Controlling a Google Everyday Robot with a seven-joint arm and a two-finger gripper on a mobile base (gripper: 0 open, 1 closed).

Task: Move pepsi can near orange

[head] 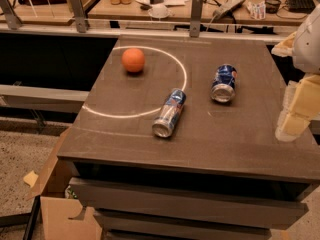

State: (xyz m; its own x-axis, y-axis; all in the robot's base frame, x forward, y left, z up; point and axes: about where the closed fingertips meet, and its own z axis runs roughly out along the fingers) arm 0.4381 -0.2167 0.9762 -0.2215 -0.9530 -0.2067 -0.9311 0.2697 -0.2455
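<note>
Camera view: gripper [295, 115] right; silver can [169, 113] near pepsi can [223, 83], orange [133, 60].

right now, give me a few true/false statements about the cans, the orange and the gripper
1. The pepsi can lies on its side on the table. True.
2. The orange touches the pepsi can. False: they are well apart, the orange far to the can's left in the view.
3. The orange sits inside the white circle line. True.
4. The gripper is on the pepsi can. False: it is at the right edge of the view, apart from the can.
5. The slim silver can stands upright. False: it lies on its side by the circle's edge.
</note>
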